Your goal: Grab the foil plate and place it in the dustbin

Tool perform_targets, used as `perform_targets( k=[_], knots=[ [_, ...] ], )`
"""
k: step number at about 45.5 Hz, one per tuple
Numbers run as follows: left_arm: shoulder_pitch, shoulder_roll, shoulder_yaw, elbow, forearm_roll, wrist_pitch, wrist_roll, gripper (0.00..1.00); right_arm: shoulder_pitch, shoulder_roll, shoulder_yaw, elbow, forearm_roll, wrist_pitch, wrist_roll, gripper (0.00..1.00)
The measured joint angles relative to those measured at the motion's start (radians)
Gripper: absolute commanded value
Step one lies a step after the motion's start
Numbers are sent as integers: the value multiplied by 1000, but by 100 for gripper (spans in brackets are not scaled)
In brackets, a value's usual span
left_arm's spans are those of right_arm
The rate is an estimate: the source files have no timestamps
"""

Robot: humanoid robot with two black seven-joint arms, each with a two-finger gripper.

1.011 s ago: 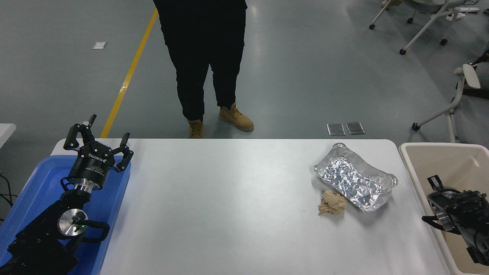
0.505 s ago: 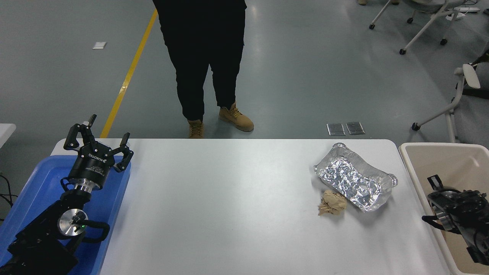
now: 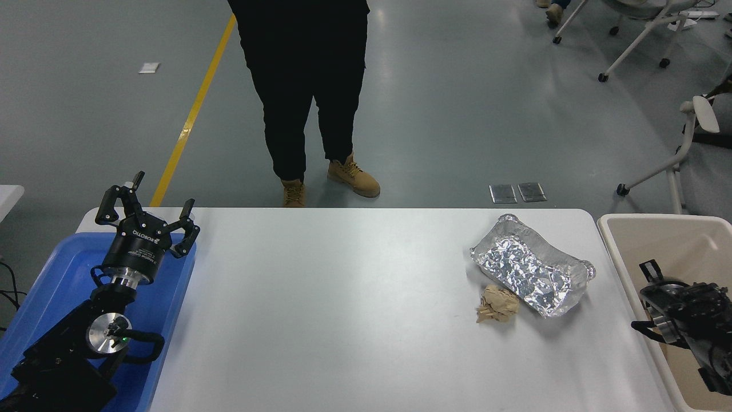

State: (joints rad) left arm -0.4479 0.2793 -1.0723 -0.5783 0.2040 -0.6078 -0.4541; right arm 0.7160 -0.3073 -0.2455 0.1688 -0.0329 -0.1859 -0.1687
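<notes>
Foil plate (image 3: 532, 276) sits loose on table, far right, near the dustbin (image 3: 686, 234). Right gripper (image 3: 657, 303) over bin, w/ fingers unreadable (too dark), prob staging its reach. Left gripper (image 3: 146, 220) parked, fingers spread.

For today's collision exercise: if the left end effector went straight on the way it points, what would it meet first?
The left end effector, open over the blue tray, points up and away past the table's far left corner. Nothing seems to block it, though depth is unclear.

Wide bare table (image 3: 343, 309) left of foil plate (image 3: 530, 273); paper ball (image 3: 498, 304) touching its near-left rim; other sides open; dustbin (image 3: 629, 240) off the right edge.
</notes>
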Motion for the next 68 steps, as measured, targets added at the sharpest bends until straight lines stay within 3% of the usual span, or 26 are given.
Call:
perform_targets(
  k=[23,24,28,29,30,40,50,68],
  knots=[
    [0,0,0,0,0,1,0,98,15,1,0,7,0,0,0,0],
    [0,0,0,0,0,1,0,98,18,1,0,8,0,0,0,9],
    [0,0,0,0,0,1,0,98,37,-4,0,11,1,1,0,83],
    [0,0,0,0,0,1,0,98,45,-6,0,13,2,1,0,95],
    [0,0,0,0,0,1,0,98,51,-7,0,14,2,1,0,99],
    [0,0,0,0,0,1,0,98,140,-65,1,62,5,1,-2,100],
    [0,0,0,0,0,-1,0,98,268,-212,-14,281,5,1,-4,100],
    [0,0,0,0,0,0,2,98,638,-339,-425,697,4,18,-5,100]
  ],
)
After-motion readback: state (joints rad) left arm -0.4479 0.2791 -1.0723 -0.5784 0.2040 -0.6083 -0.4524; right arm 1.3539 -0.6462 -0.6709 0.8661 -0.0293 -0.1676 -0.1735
